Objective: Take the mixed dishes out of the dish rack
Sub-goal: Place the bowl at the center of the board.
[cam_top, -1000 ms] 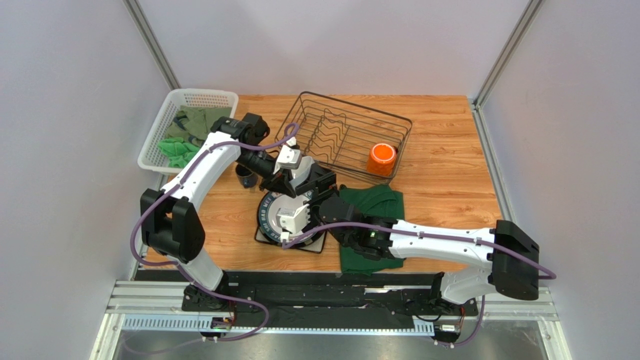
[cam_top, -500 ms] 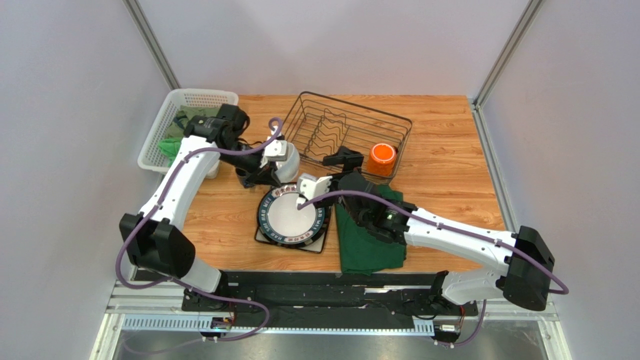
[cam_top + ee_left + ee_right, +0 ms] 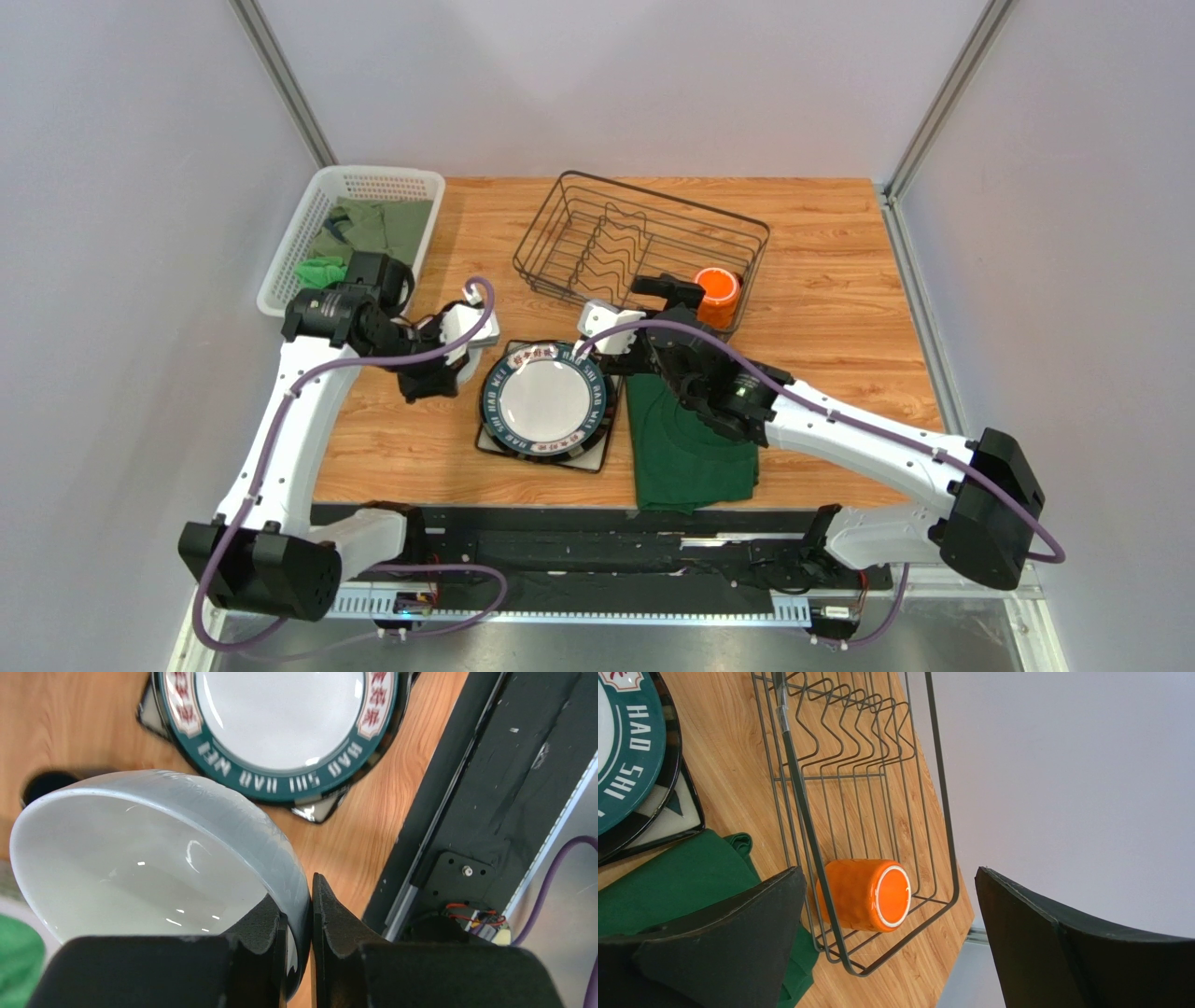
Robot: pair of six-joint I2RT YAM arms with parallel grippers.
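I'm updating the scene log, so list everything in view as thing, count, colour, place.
dish rack: one, dark wire, far middle of the table
orange mug: one, orange, inside the rack's right end
round plate: at least one, white with a dark lettered rim, on top of the square plate
square plate: one, dark-edged corners showing, near middle
white bowl: one, white, held left of the plates
cloth: one, dark green, right of the plates
basket: one, white plastic, far left, holding green cloths
table: one, wood
left gripper: black, shut on the bowl's rim
right gripper: black, open, facing the mug
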